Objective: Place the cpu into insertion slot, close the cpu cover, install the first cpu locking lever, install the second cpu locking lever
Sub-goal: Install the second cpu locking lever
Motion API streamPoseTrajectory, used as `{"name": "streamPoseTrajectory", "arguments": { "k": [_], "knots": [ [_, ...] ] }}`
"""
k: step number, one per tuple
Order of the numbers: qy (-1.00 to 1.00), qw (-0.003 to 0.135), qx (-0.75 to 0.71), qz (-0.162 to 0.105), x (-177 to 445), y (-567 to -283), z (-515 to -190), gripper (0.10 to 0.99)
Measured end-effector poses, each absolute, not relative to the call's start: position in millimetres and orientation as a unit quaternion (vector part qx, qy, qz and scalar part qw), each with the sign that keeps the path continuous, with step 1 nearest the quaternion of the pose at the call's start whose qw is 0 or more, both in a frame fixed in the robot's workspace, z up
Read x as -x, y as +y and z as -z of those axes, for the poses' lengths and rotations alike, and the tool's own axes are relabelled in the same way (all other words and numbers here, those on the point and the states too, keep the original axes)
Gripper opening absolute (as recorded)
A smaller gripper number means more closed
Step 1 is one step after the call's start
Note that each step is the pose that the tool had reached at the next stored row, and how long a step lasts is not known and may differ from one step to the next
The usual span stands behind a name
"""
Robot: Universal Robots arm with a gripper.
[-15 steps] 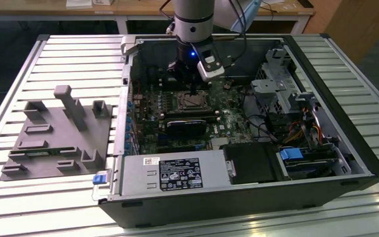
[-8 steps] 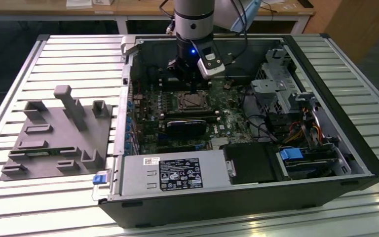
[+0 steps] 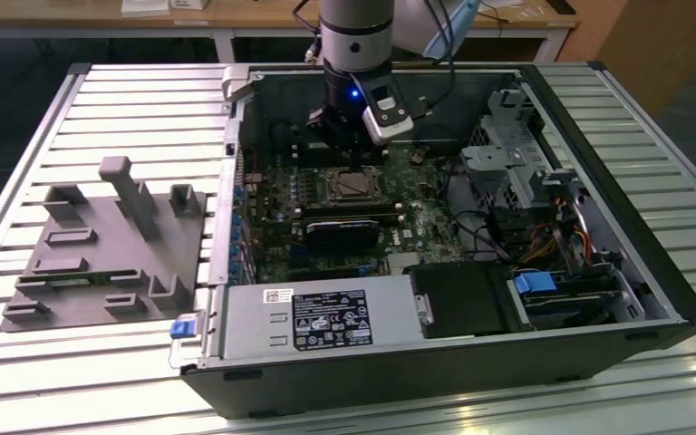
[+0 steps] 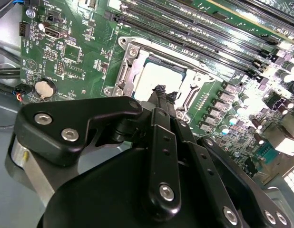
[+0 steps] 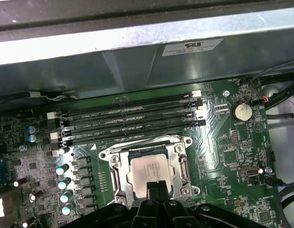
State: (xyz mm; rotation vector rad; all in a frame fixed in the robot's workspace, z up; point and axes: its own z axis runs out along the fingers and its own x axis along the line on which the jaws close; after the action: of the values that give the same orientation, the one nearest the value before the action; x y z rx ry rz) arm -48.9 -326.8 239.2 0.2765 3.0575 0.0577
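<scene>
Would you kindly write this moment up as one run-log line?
cpu seated | cpu cover down around it | gripper shut, tips at cpu edge

Room above cpu cover [image 5: 181, 166] open; memory slots [image 5: 128, 124] beside, case wall [image 5: 137, 61] beyond.

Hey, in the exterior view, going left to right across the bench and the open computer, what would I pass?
Grey plastic fixture → cpu → metal drive cage → orange cables.
</scene>
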Motion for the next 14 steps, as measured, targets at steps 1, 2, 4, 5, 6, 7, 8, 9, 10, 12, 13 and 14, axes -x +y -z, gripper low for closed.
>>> {"name": "streamPoseTrajectory", "arguments": {
  "k": [1,2,4,5,6,7,8,9,10,12,13,14],
  "knots": [
    [0.995,0.035,-0.090,-0.018,49.0,-326.8,-239.6,0.102],
    [0.995,0.035,-0.090,-0.018,49.0,-326.8,-240.3,0.102],
    [0.995,0.036,-0.090,-0.019,48.9,-326.8,-241.5,0.102],
    [0.995,0.036,-0.090,-0.018,49.0,-326.9,-242.2,0.102],
    [0.995,0.036,-0.090,-0.018,49.0,-327.0,-242.6,0.102],
    [0.995,0.036,-0.090,-0.018,49.0,-327.2,-242.9,0.102],
    [0.995,0.036,-0.090,-0.018,48.9,-327.7,-243.1,0.102],
    [0.995,0.036,-0.090,-0.018,48.9,-328.3,-243.2,0.102],
    [0.995,0.036,-0.090,-0.018,48.8,-329.1,-243.2,0.102],
    [0.995,0.036,-0.090,-0.018,48.6,-330.9,-243.3,0.102],
    [0.995,0.036,-0.090,-0.018,48.5,-332.0,-243.4,0.102],
    [0.995,0.036,-0.090,-0.018,48.4,-333.0,-243.4,0.102]
  ]
}}
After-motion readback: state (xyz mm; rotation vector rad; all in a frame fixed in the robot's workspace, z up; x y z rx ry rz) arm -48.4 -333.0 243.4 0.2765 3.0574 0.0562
